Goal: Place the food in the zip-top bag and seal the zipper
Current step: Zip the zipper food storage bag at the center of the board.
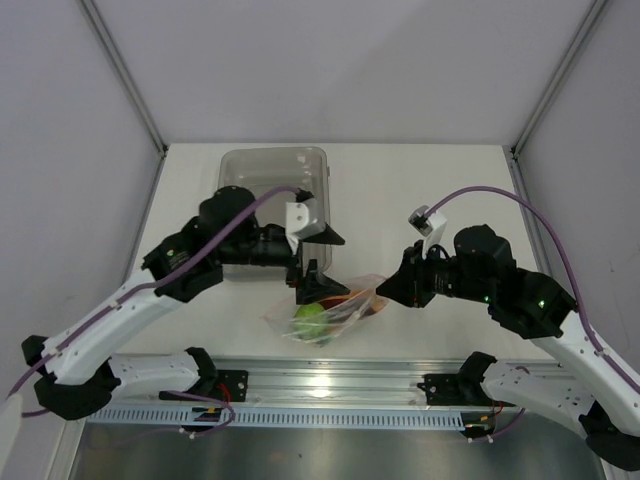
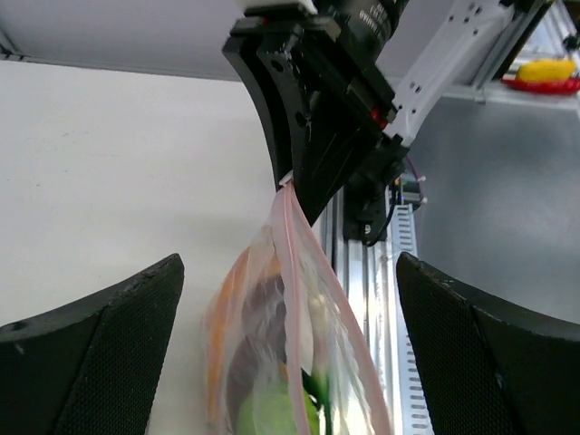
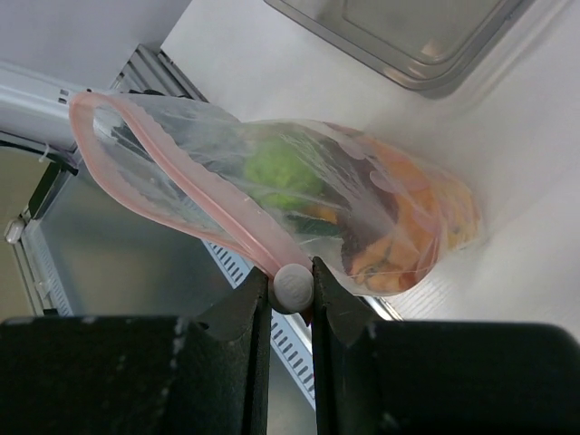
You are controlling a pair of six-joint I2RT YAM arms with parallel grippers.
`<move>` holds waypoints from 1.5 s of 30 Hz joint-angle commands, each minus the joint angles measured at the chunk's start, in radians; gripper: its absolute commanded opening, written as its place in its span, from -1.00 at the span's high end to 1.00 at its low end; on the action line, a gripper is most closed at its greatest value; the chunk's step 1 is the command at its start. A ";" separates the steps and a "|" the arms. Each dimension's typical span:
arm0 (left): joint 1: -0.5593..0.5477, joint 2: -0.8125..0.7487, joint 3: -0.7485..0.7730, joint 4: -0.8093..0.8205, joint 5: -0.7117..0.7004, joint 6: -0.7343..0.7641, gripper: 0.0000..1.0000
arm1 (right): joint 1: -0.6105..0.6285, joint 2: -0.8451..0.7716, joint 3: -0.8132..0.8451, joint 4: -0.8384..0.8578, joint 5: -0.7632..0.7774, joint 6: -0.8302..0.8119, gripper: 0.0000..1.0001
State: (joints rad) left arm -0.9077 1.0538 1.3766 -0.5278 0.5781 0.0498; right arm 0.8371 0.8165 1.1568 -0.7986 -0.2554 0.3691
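The zip-top bag (image 1: 330, 312) hangs just above the table's front edge, holding a green lime (image 1: 311, 318), orange pieces (image 3: 426, 213) and a dark-red slice (image 3: 362, 172). My right gripper (image 1: 385, 290) is shut on the white slider (image 3: 292, 288) at the bag's right end. From there the pink zipper (image 3: 181, 172) splits into two strips, so the mouth gapes toward the left end. My left gripper (image 1: 315, 262) is open. Its fingers (image 2: 100, 344) straddle the bag (image 2: 272, 344) without touching it. The zipper (image 2: 294, 263) runs up to the right gripper (image 2: 299, 172).
The rigid clear bin (image 1: 275, 165) stands behind the left gripper and also shows in the right wrist view (image 3: 408, 36). The aluminium rail (image 1: 330, 375) runs along the table's near edge, just below the bag.
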 commanded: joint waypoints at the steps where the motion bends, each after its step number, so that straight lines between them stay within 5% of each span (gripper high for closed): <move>1: -0.069 0.049 -0.011 0.054 -0.046 0.142 -0.99 | -0.009 -0.005 0.050 0.071 -0.067 -0.001 1.00; 11: -0.200 0.095 -0.063 -0.029 -0.226 0.228 -0.99 | -0.033 0.007 0.050 0.110 -0.096 0.063 1.00; 17: -0.217 0.107 -0.076 -0.096 -0.415 0.118 -0.93 | -0.046 0.004 0.043 0.157 -0.126 0.110 1.00; 22: -0.214 0.170 -0.037 -0.184 -0.465 0.041 0.27 | -0.056 0.012 0.023 0.190 -0.145 0.107 1.00; 27: -0.191 0.169 -0.067 -0.156 -0.426 -0.030 0.99 | -0.076 0.026 -0.008 0.203 -0.142 0.087 0.72; 28: -0.180 0.158 -0.080 -0.140 -0.397 -0.040 0.99 | -0.078 0.026 -0.023 0.206 -0.140 0.079 0.50; 31: -0.131 0.123 -0.109 -0.106 -0.331 -0.091 0.99 | -0.082 -0.002 -0.051 0.228 -0.125 0.064 0.32; 45: -0.019 0.049 -0.192 -0.018 -0.002 -0.128 0.99 | -0.085 -0.114 -0.207 0.453 -0.185 0.025 0.28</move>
State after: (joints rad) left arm -0.9417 1.1240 1.1942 -0.6079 0.4583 -0.0578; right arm 0.7551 0.6975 0.9604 -0.4664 -0.3950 0.4210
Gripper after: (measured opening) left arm 0.005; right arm 0.359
